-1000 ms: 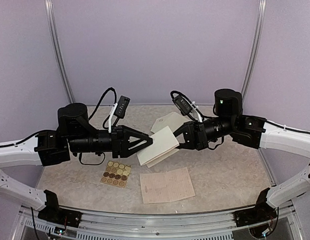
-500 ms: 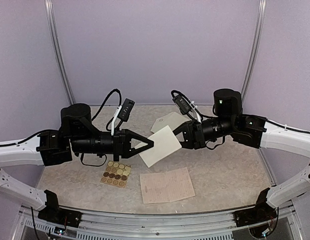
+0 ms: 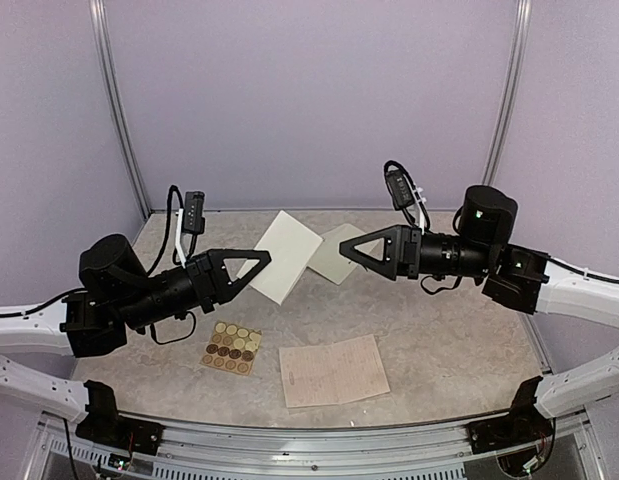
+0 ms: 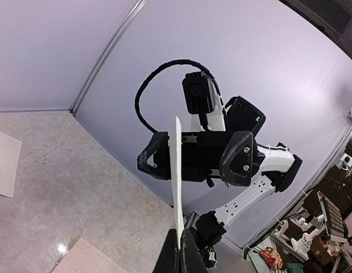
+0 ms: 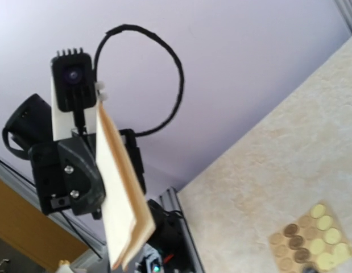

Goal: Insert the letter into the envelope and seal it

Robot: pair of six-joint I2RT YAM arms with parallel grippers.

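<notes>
From above, the envelope (image 3: 286,256) shows a broad cream face, held in the air over the back half of the desk (image 3: 444,340). The left pincer (image 3: 261,262) is clamped on its lower-left edge. Both wrist views see the envelope (image 4: 177,170) almost edge-on, as a thin strip. The left wrist view alone looks straight into the right pincer (image 4: 198,165), whose 2 fingers stand wide apart with nothing between them. From above that right pincer (image 3: 349,250) sits just beside the envelope's right corner, not touching it.

The right wrist view shows almost none of its own fingers. It shows the envelope (image 5: 121,199) with the left arm's camera behind it and the sticker card (image 5: 309,239) cut off at the lower right.

A second cream sheet (image 3: 334,255) lies flat behind the envelope, partly hidden. The handwritten sheet (image 3: 334,371) lies near the front. The flap cannot be made out in any view.

The envelope is held at a tilt, its length running from the left pincer up and away toward the back wall.
</notes>
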